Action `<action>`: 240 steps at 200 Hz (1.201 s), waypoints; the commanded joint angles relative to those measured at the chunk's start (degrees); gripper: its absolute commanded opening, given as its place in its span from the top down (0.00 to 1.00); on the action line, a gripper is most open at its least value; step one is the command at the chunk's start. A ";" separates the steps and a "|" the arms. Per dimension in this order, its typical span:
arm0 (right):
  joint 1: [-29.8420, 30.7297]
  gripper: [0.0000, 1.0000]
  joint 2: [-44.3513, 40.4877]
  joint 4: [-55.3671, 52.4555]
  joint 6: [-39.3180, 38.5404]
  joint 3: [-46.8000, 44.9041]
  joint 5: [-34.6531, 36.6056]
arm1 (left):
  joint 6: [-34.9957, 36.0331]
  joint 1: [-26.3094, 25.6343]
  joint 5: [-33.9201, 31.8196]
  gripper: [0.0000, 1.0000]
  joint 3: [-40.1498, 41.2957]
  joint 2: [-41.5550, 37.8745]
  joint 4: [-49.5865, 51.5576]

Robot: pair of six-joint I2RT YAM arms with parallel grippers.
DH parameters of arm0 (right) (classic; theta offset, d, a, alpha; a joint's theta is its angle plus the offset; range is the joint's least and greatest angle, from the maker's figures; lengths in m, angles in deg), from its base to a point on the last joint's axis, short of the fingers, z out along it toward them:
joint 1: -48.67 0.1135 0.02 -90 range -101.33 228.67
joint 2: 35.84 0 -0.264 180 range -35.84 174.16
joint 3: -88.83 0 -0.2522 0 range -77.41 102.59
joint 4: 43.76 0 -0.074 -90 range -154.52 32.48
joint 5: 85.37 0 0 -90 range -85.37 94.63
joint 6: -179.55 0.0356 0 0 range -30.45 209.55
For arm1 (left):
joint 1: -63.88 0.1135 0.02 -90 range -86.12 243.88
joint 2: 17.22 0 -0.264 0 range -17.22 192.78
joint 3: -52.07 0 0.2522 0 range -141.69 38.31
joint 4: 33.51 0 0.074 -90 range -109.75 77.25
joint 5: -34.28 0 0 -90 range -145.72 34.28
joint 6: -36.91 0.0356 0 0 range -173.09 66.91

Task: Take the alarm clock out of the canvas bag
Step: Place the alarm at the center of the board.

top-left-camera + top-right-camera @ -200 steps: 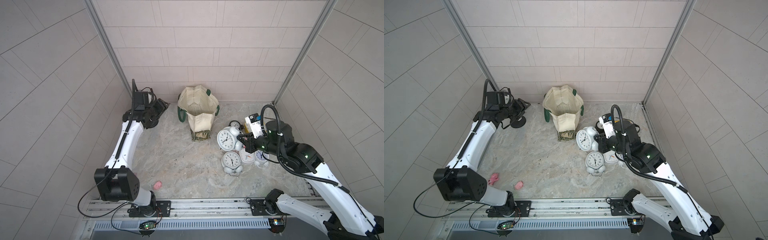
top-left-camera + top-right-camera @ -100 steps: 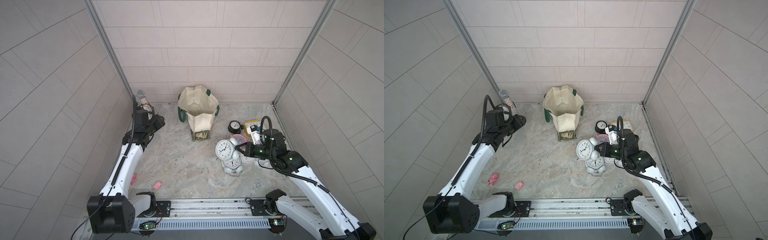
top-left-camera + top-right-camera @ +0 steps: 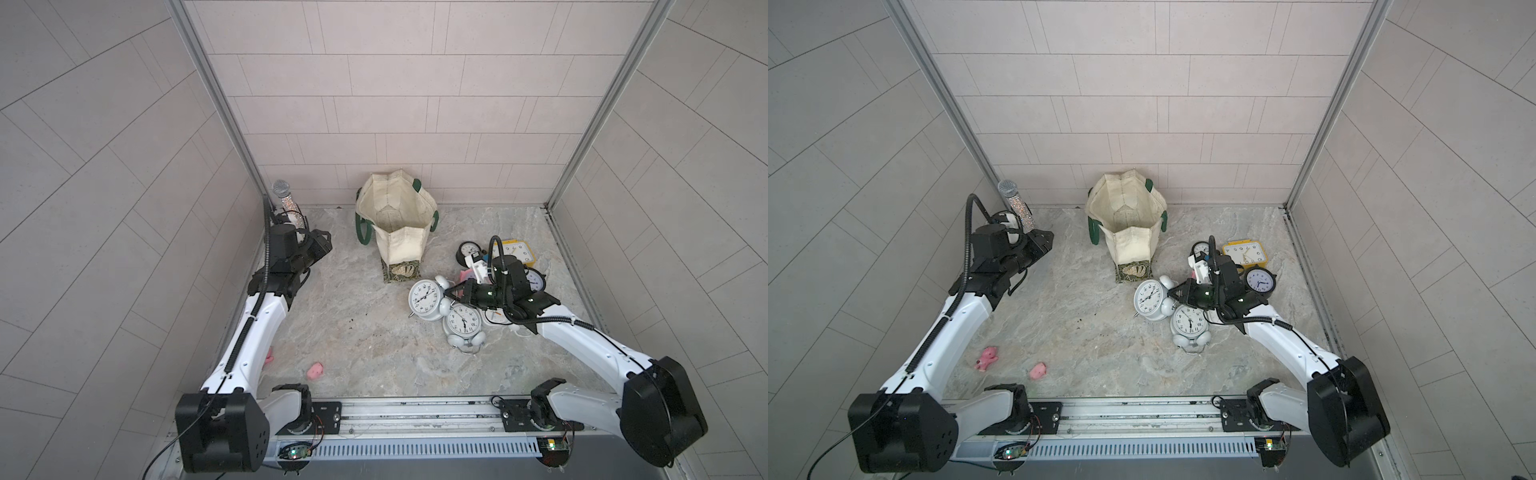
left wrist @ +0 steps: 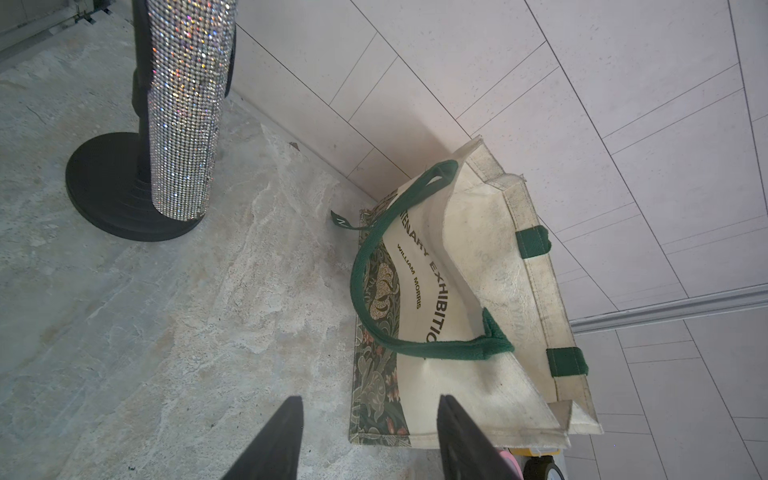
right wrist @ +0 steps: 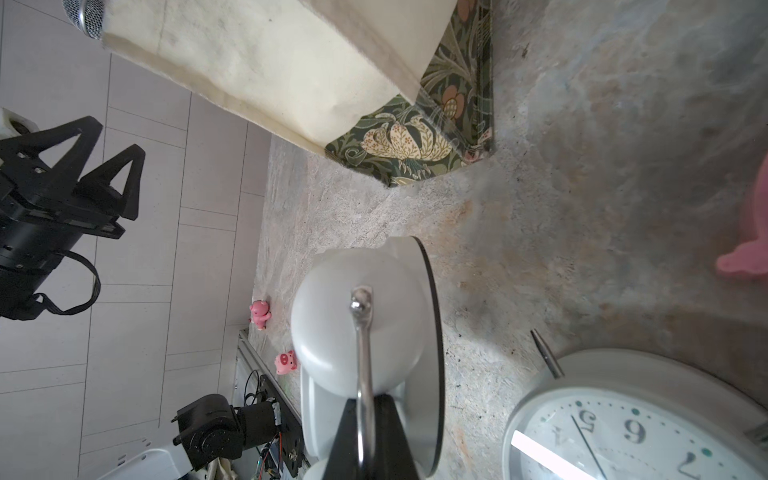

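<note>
Lowered since earlier, the alarm clock (image 3: 424, 298) is now lower right of the canvas bag (image 3: 401, 245), outside it. Right jaws clamp its handle (image 5: 361, 353); left jaws stand apart, far left.

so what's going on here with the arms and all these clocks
The right gripper is shut on the top handle of a white alarm clock, already outside the canvas bag and beside the other clocks. The left gripper hangs open and empty near the bag, which stands upright.

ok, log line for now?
right pincer: shut on alarm clock handle | left pincer: open, empty | canvas bag: upright, alarm clock outside
</note>
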 commanded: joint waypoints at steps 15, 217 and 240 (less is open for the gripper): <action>1.41 1.00 4.99 5.49 -1.16 4.10 -0.97 | -0.67 -0.19 -0.11 0.44 0.49 -0.44 -1.36; -0.69 0.90 22.08 -0.11 -7.72 11.15 2.84 | -0.95 0.19 1.18 0.45 0.27 1.46 -2.09; -1.75 0.88 22.77 -0.52 -8.48 11.42 2.75 | -1.12 0.14 1.34 0.46 0.36 1.56 -2.16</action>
